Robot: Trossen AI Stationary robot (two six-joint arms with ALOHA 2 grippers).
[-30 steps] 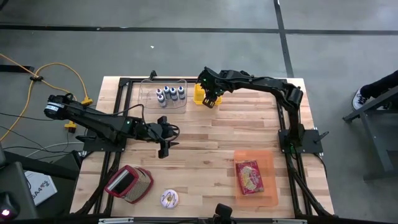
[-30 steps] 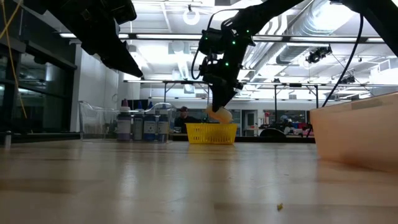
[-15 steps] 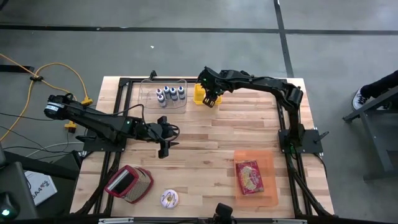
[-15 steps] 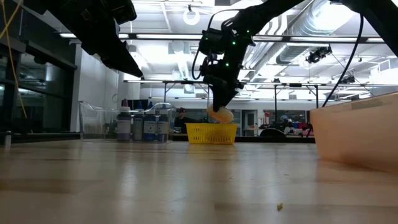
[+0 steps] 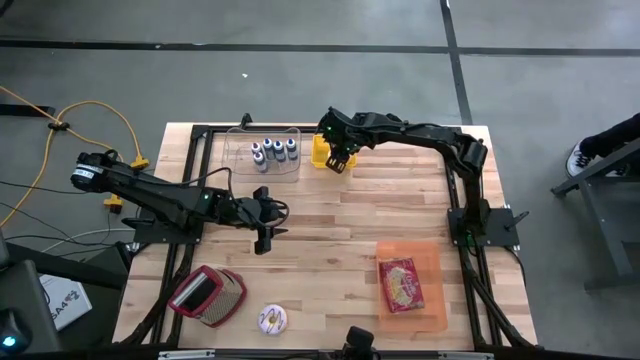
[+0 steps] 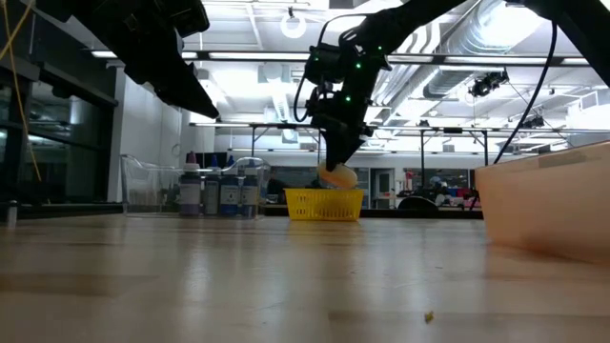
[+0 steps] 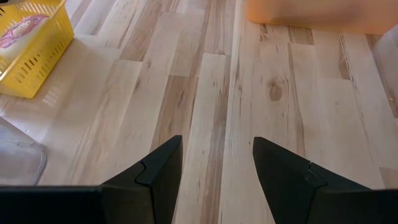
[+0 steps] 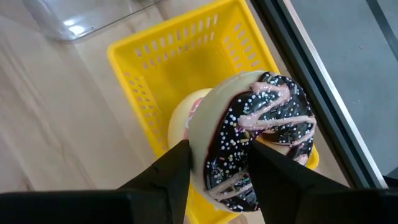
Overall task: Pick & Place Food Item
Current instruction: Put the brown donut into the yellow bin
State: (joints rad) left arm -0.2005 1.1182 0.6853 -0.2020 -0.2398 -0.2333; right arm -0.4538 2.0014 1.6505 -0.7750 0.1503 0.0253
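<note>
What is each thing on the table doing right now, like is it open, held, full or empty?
Right hand: shut on the doughnut, above the yellow basket.
Doughnut: held on edge, chocolate icing with sprinkles.
Yellow basket: holds another doughnut.
Left hand: open, empty, over bare table.
Orange tray: holds a red packet.
Clear box: holds small bottles.

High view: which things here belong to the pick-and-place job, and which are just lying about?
In the job:
- right gripper, shut on the chocolate donut
- yellow basket beneath it

Lying about:
- clear bin of small bottles
- orange tray with red packet
- sprinkled donut
- left gripper, open, mid-table
</note>
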